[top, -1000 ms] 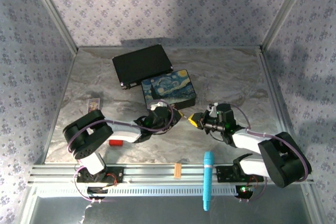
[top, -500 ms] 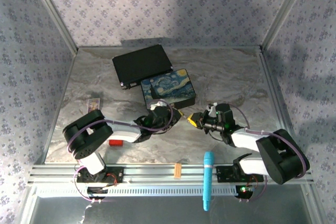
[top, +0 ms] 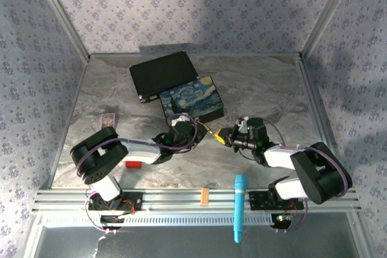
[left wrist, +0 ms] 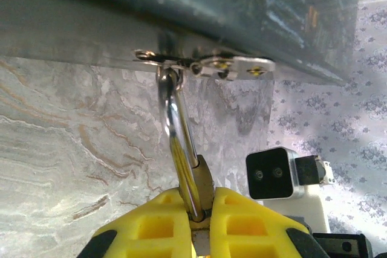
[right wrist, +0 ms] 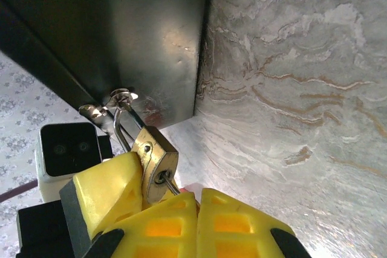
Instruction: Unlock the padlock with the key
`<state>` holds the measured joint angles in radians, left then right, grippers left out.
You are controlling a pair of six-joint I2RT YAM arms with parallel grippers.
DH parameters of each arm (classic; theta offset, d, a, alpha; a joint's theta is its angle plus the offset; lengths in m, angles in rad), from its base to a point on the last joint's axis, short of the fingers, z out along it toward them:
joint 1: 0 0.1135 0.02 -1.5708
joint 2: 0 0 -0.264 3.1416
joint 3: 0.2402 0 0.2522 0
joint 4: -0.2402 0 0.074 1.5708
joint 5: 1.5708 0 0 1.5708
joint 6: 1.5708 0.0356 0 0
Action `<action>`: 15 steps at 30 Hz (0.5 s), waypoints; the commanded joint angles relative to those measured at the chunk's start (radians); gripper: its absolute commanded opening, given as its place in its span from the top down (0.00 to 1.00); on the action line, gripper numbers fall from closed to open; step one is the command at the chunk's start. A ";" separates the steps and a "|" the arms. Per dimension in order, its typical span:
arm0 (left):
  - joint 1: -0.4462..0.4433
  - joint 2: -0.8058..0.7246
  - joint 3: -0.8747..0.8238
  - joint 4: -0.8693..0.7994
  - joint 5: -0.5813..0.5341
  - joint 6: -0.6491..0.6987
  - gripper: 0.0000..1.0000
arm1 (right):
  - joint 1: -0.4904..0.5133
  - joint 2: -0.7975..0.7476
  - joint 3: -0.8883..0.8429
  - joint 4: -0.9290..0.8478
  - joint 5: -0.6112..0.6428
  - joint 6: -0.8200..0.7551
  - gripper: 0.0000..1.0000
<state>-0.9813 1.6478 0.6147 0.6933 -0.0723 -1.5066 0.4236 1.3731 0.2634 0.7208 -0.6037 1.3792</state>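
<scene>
Fingers of your left gripper are pressed onto the padlock, pinching its brass body low down. Its shackle rises to 12 o'clock in the left wrist view and threads the hasp on the painted box.

From above, the lock hangs off the box at about 5 o'clock, just off the marble table. Your left arm reaches it from 9 o'clock and your right arm from 3 o'clock.

Your right gripper has its fingers squeezed together on the key. Only a short silvery stem shows between the pads and the keyhole. The blade looks to be seated in the lock, though how deep it sits is hidden, so treat that as a judgement.

That puts you at the turning step, with insertion seemingly done and the shackle closed through the hasp.

- **Next move:** roll the right wrist about the key's own axis.
- **Left grip:** keep it firm so the lock body does not spin with the key.
- **Loading:** avoid side load, because a key this thin could slip or bend in the pads.
- **Release:** watch for the shackle springing free at the hasp.
</scene>
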 commanded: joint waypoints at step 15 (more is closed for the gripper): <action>-0.019 -0.044 0.046 -0.100 0.114 0.004 0.96 | -0.006 0.105 0.040 0.168 -0.062 0.071 1.00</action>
<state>-0.9752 1.6119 0.6376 0.5247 -0.0494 -1.4822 0.4099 1.4658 0.2722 0.8200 -0.6365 1.4269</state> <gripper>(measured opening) 0.089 0.055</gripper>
